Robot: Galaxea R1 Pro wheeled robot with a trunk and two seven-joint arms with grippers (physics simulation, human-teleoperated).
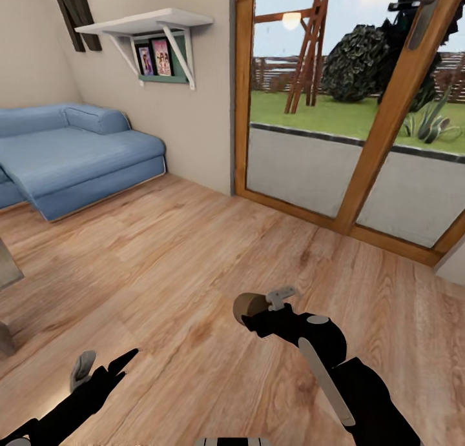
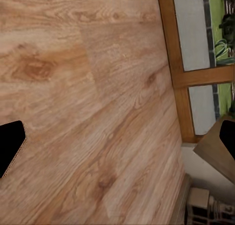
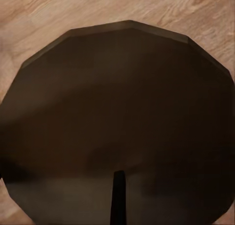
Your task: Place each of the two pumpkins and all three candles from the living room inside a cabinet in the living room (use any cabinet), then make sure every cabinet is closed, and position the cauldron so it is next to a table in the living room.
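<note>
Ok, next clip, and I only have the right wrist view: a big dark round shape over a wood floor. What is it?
Observer: The head view shows a tan candle, seen end-on and held in the right gripper.
Operator: And the left gripper?
Observer: The left gripper is open with nothing in it, low over the floor.
Operator: What's ahead of the robot?
Observer: A blue sofa at the left and a glass door onto a garden at the right.
</note>
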